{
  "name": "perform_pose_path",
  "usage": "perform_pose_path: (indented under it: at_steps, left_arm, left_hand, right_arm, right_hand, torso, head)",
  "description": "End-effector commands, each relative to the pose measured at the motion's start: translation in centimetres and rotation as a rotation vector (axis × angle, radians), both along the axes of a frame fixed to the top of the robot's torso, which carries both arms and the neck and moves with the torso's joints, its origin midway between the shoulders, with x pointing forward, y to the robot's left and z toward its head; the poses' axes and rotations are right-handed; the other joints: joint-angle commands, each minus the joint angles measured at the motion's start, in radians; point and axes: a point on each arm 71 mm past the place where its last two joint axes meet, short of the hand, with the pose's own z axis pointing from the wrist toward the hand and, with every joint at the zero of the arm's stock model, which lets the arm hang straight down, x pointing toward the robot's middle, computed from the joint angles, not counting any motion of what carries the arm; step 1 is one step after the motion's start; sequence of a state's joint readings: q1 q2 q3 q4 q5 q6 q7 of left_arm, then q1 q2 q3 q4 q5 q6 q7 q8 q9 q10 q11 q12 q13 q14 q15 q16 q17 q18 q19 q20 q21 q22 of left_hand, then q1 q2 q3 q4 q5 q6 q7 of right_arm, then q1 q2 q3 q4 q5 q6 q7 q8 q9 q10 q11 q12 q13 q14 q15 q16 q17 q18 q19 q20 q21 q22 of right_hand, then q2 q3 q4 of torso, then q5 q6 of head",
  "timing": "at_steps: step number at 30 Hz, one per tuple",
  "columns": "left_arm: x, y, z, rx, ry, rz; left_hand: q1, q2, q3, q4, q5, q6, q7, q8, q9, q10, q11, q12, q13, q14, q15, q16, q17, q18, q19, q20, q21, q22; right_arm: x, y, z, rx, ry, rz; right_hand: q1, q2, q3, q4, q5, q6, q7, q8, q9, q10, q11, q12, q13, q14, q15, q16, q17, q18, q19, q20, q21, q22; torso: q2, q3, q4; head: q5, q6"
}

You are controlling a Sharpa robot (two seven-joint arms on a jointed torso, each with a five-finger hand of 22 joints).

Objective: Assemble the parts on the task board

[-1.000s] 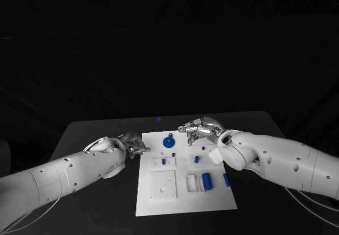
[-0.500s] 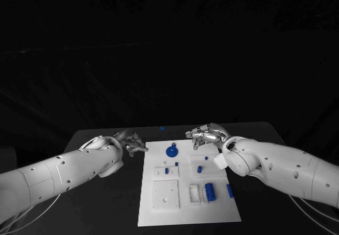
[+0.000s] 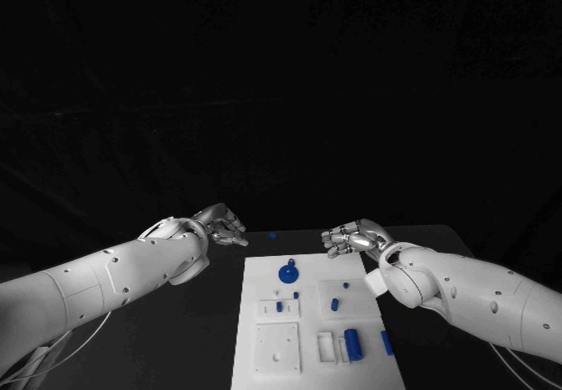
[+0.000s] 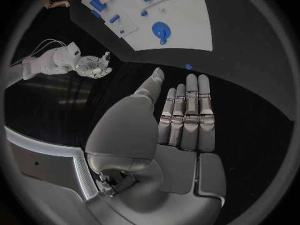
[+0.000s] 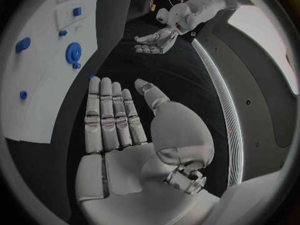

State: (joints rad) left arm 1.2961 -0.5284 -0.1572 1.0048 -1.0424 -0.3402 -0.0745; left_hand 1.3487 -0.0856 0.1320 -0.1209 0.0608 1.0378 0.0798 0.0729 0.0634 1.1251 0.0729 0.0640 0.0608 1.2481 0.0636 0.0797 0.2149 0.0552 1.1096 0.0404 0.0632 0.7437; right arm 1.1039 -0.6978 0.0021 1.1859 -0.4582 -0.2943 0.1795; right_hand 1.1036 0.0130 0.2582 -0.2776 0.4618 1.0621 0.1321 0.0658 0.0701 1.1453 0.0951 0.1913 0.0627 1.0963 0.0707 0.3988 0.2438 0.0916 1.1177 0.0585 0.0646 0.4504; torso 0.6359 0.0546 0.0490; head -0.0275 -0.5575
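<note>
Both robot hands, left (image 3: 222, 225) and right (image 3: 355, 238), hover with fingers straight and apart, holding nothing, on either side of the far end of the white board (image 3: 365, 302). Blue parts (image 3: 287, 273) lie on the board; one lies on the bench (image 3: 445, 240) beyond it.

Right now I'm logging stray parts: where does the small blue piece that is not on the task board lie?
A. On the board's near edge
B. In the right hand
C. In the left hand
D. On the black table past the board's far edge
D: the small blue piece lies on the black table beyond the task board; left hand and right hand hold nothing.
</note>
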Motion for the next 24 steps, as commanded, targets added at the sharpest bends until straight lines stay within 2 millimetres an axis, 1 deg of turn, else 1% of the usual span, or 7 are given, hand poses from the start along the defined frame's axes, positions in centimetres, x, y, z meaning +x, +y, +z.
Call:
perform_pose_path:
  at_steps: [1,3,5,6,11,18,24]
  left_arm:
    - [0.7,-1.0,1.2,0.057,-0.096,-0.103]
    - [1.1,-1.3,1.6,0.082,-0.120,-0.118]
    - [1.6,-1.7,1.9,0.109,-0.143,-0.132]
    - [1.8,-1.9,2.1,0.120,-0.152,-0.137]
    - [2.8,-2.9,2.6,0.186,-0.204,-0.167]
    - [3.9,-3.7,2.9,0.268,-0.227,-0.196]
    - [4.5,-3.6,2.4,0.333,-0.222,-0.208]
  left_hand:
    - [0.009,-0.020,-0.017,0.010,-0.001,-0.036,-0.001,-0.006,-0.001,-0.067,0.001,-0.002,0.000,-0.078,0.022,-0.017,-0.045,0.038,-0.015,0.040,-0.002,-0.087]
    - [0.023,-0.037,-0.020,0.039,0.001,-0.087,-0.012,-0.005,0.000,-0.114,-0.001,-0.001,0.000,-0.115,0.031,-0.015,-0.082,0.072,-0.019,0.076,0.000,-0.181]
    - [0.033,-0.058,-0.018,0.058,-0.002,-0.129,-0.015,-0.013,-0.005,-0.155,-0.005,-0.002,-0.002,-0.161,0.036,-0.015,-0.110,0.090,-0.035,0.103,0.000,-0.242]
    - [0.046,-0.069,-0.016,0.082,-0.003,-0.130,-0.013,-0.014,-0.005,-0.168,-0.004,-0.003,-0.003,-0.169,0.040,-0.015,-0.133,0.113,-0.030,0.124,-0.001,-0.299]
    - [0.060,-0.061,-0.023,0.092,-0.007,-0.107,-0.017,-0.016,-0.006,-0.164,-0.008,-0.007,-0.004,-0.180,0.043,-0.019,-0.150,0.168,0.001,0.170,0.001,-0.466]
    - [0.063,0.005,-0.026,0.020,0.002,-0.026,-0.013,-0.009,-0.002,-0.100,-0.003,-0.005,-0.003,-0.153,0.028,-0.019,-0.143,0.200,0.032,0.187,0.005,-0.546]
    - [0.058,0.039,-0.023,-0.032,0.011,0.003,-0.009,-0.010,-0.001,-0.071,-0.001,-0.005,-0.003,-0.128,0.021,-0.019,-0.140,0.204,0.055,0.177,0.013,-0.554]
  right_arm:
    - [0.5,0.0,0.6,0.011,-0.033,0.031]
    - [0.8,-0.1,0.9,0.010,-0.043,0.027]
    - [1.2,-0.3,1.3,0.008,-0.056,0.022]
    - [1.3,-0.3,1.5,0.007,-0.061,0.020]
    - [2.0,-0.5,2.4,0.004,-0.087,0.011]
    - [2.5,0.0,3.7,0.006,-0.117,0.016]
    - [2.5,0.8,5.0,0.006,-0.145,0.039]
  right_hand:
    - [-0.013,-0.003,0.021,0.005,0.002,-0.007,0.003,-0.004,-0.002,-0.007,0.020,-0.103,-0.002,0.020,0.023,-0.124,-0.096,-0.001,-0.036,0.027,-0.002,-0.141]
    - [-0.005,-0.005,0.026,0.006,0.003,-0.021,0.000,-0.002,-0.005,-0.023,0.028,-0.126,-0.004,0.041,0.032,-0.195,-0.146,0.003,-0.045,0.037,0.002,-0.216]
    - [-0.002,-0.007,0.019,0.013,0.002,-0.023,0.002,-0.003,-0.006,-0.033,0.031,-0.126,-0.004,0.061,0.038,-0.254,-0.183,0.007,-0.047,0.046,0.004,-0.282]
    - [0.001,-0.008,0.015,0.016,0.001,-0.024,0.004,-0.003,-0.005,-0.043,0.034,-0.123,-0.004,0.068,0.043,-0.293,-0.174,0.009,-0.052,0.053,0.006,-0.320]
    - [0.006,-0.008,0.007,0.021,0.001,-0.026,0.004,-0.003,-0.005,-0.052,0.040,-0.128,-0.004,0.067,0.050,-0.334,-0.180,0.013,-0.054,0.061,0.009,-0.378]
    - [0.007,-0.009,0.006,0.022,0.004,-0.028,0.010,-0.004,-0.006,-0.051,0.040,-0.128,-0.005,0.066,0.051,-0.333,-0.180,0.013,-0.053,0.062,0.009,-0.383]
    - [0.007,-0.009,0.006,0.023,0.005,-0.028,0.012,-0.003,-0.005,-0.051,0.040,-0.128,-0.005,0.065,0.052,-0.333,-0.180,0.013,-0.054,0.062,0.009,-0.383]
  torso:
    - [0.009,0.0006,-0.0002]
    - [0.012,0.0016,-0.0017]
    - [0.015,0.0027,-0.0026]
    - [0.017,0.0033,-0.0033]
    - [0.029,0.0085,-0.0084]
    - [0.052,0.0137,-0.0262]
    - [0.072,0.0150,-0.0411]
  head:
    - [0.010,0.025]
    - [0.013,0.031]
    - [0.015,0.037]
    - [0.015,0.040]
    - [0.021,0.054]
    - [0.026,0.055]
    - [0.030,0.063]
